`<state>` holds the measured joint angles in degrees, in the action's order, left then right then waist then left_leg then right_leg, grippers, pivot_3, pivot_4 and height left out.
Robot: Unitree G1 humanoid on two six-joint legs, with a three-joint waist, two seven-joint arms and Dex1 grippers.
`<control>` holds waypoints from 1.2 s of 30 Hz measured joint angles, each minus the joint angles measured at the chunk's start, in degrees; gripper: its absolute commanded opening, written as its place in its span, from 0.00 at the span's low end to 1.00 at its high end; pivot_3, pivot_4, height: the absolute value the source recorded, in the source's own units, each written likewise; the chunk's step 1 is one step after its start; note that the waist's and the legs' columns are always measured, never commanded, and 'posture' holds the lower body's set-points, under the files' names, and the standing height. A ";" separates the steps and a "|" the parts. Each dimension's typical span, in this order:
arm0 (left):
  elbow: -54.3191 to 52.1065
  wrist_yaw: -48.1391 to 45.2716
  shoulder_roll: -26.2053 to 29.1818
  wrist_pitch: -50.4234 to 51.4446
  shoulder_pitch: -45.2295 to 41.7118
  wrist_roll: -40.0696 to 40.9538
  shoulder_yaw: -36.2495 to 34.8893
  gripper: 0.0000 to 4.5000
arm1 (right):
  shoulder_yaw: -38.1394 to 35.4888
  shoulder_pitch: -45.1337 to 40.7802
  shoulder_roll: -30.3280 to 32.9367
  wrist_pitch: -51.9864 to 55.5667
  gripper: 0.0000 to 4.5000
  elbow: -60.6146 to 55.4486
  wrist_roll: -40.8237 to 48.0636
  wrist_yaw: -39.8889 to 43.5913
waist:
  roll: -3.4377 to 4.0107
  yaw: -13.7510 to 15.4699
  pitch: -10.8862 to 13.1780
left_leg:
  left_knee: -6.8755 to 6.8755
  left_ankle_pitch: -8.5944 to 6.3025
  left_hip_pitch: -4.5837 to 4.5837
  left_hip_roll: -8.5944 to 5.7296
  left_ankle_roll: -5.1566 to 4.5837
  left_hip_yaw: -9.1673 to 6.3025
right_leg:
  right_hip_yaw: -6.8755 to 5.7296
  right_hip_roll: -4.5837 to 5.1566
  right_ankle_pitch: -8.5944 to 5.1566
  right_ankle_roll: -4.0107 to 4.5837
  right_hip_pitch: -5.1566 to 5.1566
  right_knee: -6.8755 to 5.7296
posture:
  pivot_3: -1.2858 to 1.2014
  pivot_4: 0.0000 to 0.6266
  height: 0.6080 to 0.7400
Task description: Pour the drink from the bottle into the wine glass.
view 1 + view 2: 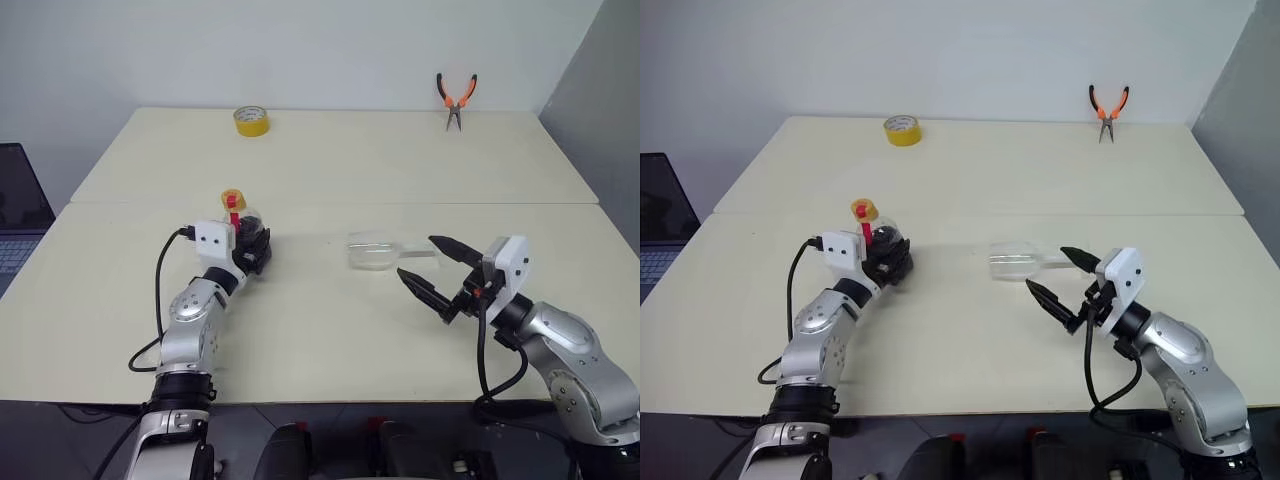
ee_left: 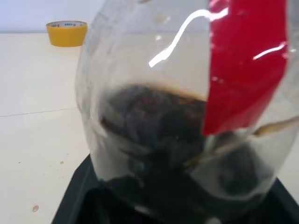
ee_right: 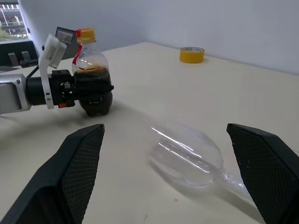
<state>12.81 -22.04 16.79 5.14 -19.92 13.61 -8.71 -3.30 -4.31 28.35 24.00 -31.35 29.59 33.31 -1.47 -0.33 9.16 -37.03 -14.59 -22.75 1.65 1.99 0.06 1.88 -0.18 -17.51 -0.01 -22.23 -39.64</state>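
Observation:
The bottle (image 1: pixel 243 221) stands upright on the left part of the table, clear with a yellowish cap and a red label. The dark drink (image 3: pixel 93 79) fills its lower half. My left gripper (image 1: pixel 254 249) is closing on the bottle's lower body, its black fingers (image 3: pixel 103 88) at the sides. The wine glass (image 1: pixel 372 252) lies on its side near the table's middle, bowl to the left, stem pointing at my right gripper (image 1: pixel 416 256). That gripper is open, its fingers above and short of the glass, touching nothing.
A yellow tape roll (image 1: pixel 251 120) sits at the far left of the table (image 1: pixel 330 330), and orange-handled pliers (image 1: pixel 455 98) lie at the far right. A laptop (image 1: pixel 15 215) stands off the table's left edge.

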 measured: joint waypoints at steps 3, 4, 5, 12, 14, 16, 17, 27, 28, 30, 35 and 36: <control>-3.20 0.18 0.24 1.44 1.36 -0.76 1.05 0.43 | 0.02 -2.39 -0.67 2.68 1.00 -0.66 1.42 -2.00 | -0.02 -0.04 0.01 | -0.01 0.00 -0.01 0.01 0.00 0.00 | 0.01 0.00 0.00 0.00 -0.01 -0.01 | 0.52 0.24 1.00; -5.61 0.22 0.85 2.62 2.28 -1.46 1.89 0.43 | 0.02 -4.65 -1.53 5.11 1.00 -0.92 2.39 -3.87 | -0.04 -0.22 0.03 | -0.01 0.00 -0.01 0.02 0.00 0.01 | 0.02 0.00 0.01 0.00 -0.03 -0.04 | 0.52 0.24 1.00; -7.46 0.20 1.03 3.50 2.63 -1.95 2.73 0.43 | -0.02 -6.86 -2.22 6.87 1.00 -1.16 3.36 -5.51 | -0.04 -0.26 0.03 | -0.01 0.00 -0.02 0.02 0.00 -0.01 | 0.01 0.00 0.01 0.00 -0.03 -0.06 | 0.52 0.24 1.00; -17.79 1.80 1.17 7.04 3.40 -8.67 9.92 0.43 | 3.84 -19.76 -7.48 20.09 1.00 -2.20 5.09 -15.96 | -0.04 -0.17 0.03 | -0.01 0.00 -0.05 0.01 0.00 0.00 | 0.02 0.02 0.01 0.01 -0.05 -0.02 | 0.52 0.24 1.00; -17.94 3.03 0.52 7.15 3.44 -10.65 11.56 0.43 | 5.85 -22.51 -9.73 22.68 1.00 -1.80 4.98 -18.12 | -0.04 -0.17 0.03 | -0.01 0.00 -0.07 0.01 0.00 -0.01 | 0.02 0.02 0.01 0.01 -0.07 -0.02 | 0.52 0.24 1.00; -18.01 4.31 -1.13 7.17 3.36 -12.17 13.17 0.43 | 7.67 -25.69 -12.73 24.67 1.00 -0.81 4.70 -20.35 | -0.04 -0.19 0.03 | 0.00 0.00 -0.08 0.01 -0.01 -0.03 | 0.00 0.02 0.01 0.01 -0.09 -0.05 | 0.52 0.24 1.00; -18.00 4.97 -1.91 7.17 3.36 -12.71 13.93 0.43 | 8.52 -27.00 -14.14 25.65 1.00 -0.32 4.32 -21.45 | -0.04 -0.19 0.03 | 0.00 0.00 -0.10 0.02 -0.01 -0.05 | -0.02 0.02 0.01 0.01 -0.09 -0.04 | 0.52 0.24 1.00; -16.36 9.71 -4.97 6.83 3.23 -16.62 14.65 0.43 | 13.71 -28.77 -22.68 28.11 1.00 5.24 0.15 -26.33 | -0.04 -0.30 0.03 | -0.01 0.00 -0.12 0.01 -0.02 -0.05 | -0.02 0.04 0.01 0.02 -0.11 -0.03 | 0.52 0.24 1.00; -16.16 10.16 -5.13 6.71 3.18 -17.05 14.64 0.43 | 13.89 -28.84 -23.21 27.99 1.00 5.68 -0.51 -26.54 | -0.04 -0.33 0.03 | -0.01 -0.01 -0.13 0.01 -0.02 -0.05 | -0.03 0.03 0.01 0.02 -0.11 -0.03 | 0.52 0.24 1.00; -15.46 10.33 -5.35 6.51 2.84 -17.35 14.63 0.43 | 14.12 -29.74 -24.72 27.60 1.00 7.14 -1.85 -27.13 | -0.04 -0.40 0.03 | 0.00 0.00 -0.12 0.02 -0.02 -0.05 | -0.03 0.03 0.01 0.02 -0.12 -0.04 | 0.52 0.24 1.00; -15.11 10.65 -5.69 5.57 2.74 -18.19 14.66 0.42 | 14.71 -30.97 -26.89 26.44 1.00 8.95 -3.85 -27.12 | -0.04 -0.85 0.03 | 0.01 0.00 -0.15 0.01 -0.02 -0.06 | -0.04 0.04 0.01 0.02 -0.12 -0.01 | 0.52 0.24 1.00; -15.11 10.91 -5.78 5.45 2.73 -18.54 14.73 0.42 | 15.09 -31.42 -27.70 26.11 1.00 10.31 -4.39 -27.13 | -0.04 -1.02 0.03 | 0.01 0.00 -0.15 0.01 -0.02 -0.06 | -0.04 0.04 0.02 0.02 -0.12 -0.02 | 0.52 0.24 1.00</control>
<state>-2.29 -11.13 11.00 10.59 -17.19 -4.93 6.01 11.80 -35.73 0.66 50.12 -21.04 25.21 6.19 -1.51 -1.35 9.19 -37.02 -14.59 -22.91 1.67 1.98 0.00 1.83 -0.13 -17.49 0.01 -22.35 -39.66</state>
